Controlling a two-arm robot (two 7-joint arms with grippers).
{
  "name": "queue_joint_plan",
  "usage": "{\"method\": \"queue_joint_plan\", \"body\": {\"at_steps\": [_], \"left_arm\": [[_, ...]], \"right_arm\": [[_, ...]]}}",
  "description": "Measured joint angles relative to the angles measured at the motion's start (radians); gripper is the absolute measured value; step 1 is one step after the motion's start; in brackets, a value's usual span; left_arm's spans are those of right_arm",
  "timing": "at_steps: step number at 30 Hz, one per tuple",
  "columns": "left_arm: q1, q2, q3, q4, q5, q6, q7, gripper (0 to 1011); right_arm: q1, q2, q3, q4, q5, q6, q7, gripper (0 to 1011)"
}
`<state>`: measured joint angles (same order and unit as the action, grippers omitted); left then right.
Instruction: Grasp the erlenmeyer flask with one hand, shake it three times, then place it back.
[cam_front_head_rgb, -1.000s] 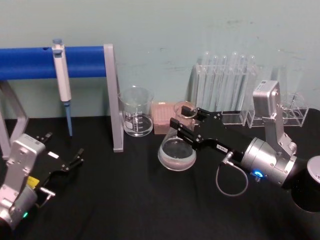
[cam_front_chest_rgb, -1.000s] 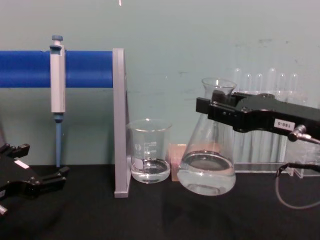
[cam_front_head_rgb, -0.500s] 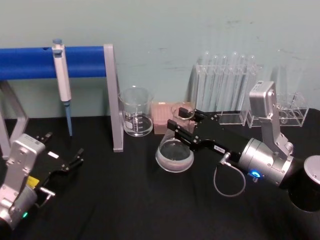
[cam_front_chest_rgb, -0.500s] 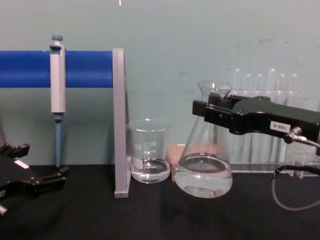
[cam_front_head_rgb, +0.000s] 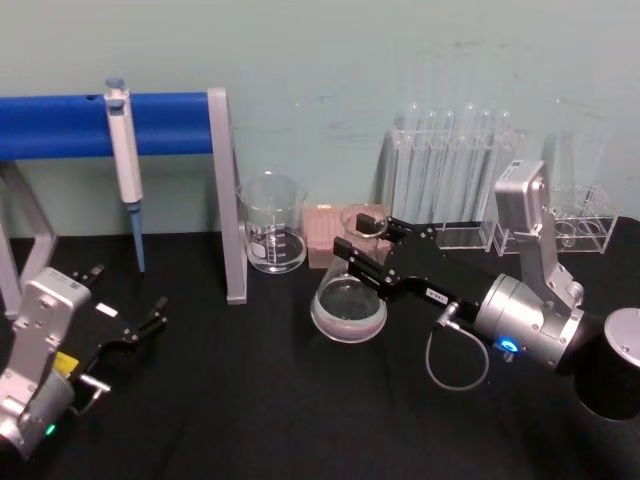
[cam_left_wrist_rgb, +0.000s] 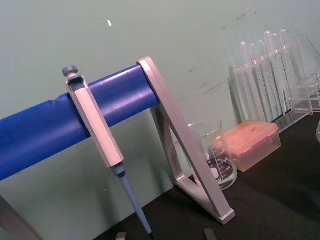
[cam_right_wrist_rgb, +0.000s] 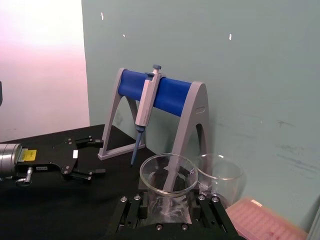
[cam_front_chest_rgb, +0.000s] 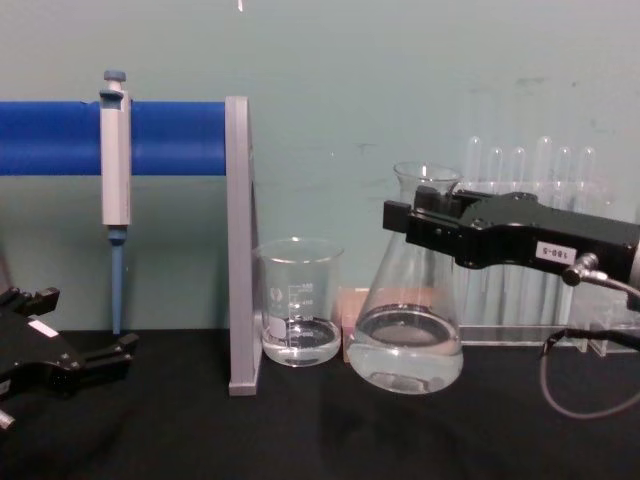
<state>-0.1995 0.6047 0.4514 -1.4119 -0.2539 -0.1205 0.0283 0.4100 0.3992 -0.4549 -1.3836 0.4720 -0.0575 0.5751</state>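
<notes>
Right gripper (cam_front_head_rgb: 360, 233): jaws clamped on erlenmeyer flask (cam_front_chest_rgb: 405, 335) neck, just right of beaker (cam_front_chest_rgb: 300, 300). Chest and head views show liquid in base. Flask near upright, less tilted than a second ago. Left gripper (cam_front_head_rgb: 128, 293) parked, jaws apart.

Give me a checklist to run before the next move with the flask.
1. Right gripper shut on the flask neck: ok.
2. Flask close to upright: ok.
3. Liquid low, far below the neck: ok.
4. Flask apart from the beaker: ok.
5. Flask base down on the table: cannot tell.
6. Left gripper open, parked at the table's left, away from the flask: ok.
</notes>
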Motion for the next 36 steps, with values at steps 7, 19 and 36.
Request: {"method": "queue_joint_plan", "body": {"at_steps": [7,19,36], "left_arm": [[0.000,0.000,0.000,0.000,0.000,0.000,0.000,1001],[0.000,0.000,0.000,0.000,0.000,0.000,0.000,1001],[0.000,0.000,0.000,0.000,0.000,0.000,0.000,1001]], "right_arm": [[0.003,-0.001,-0.002,0.007,0.000,-0.009,0.000,450],[0.004,-0.005,-0.006,0.031,-0.001,-0.021,0.004,450],[0.013,-0.028,-0.021,0.108,-0.013,-0.056,0.033,450]]}}
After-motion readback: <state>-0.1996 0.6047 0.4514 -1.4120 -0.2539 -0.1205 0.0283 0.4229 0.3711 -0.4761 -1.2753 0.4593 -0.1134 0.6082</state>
